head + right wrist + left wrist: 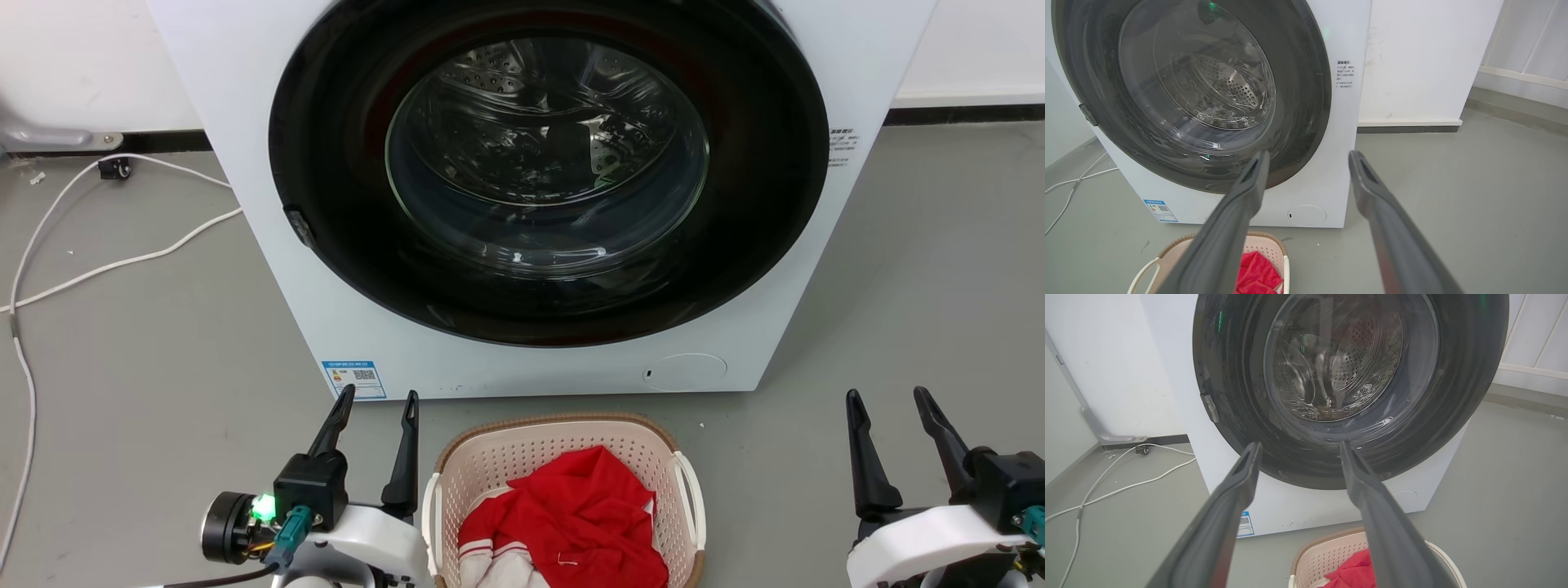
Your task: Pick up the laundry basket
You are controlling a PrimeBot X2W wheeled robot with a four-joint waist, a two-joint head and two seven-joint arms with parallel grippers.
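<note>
Laundry basket (522,457) is sitting on the grey floor (147,367) just in front of the washing machine (269,245), with a red garment (588,506) lying inside it. Left pincer (380,394) is hovering just beside the basket's left handle, fingers standing apart, gripping nothing. Right pincer (887,394) is hanging well off to the basket's right, fingers likewise spread. White cable (122,261) is trailing across the floor at left.
</note>
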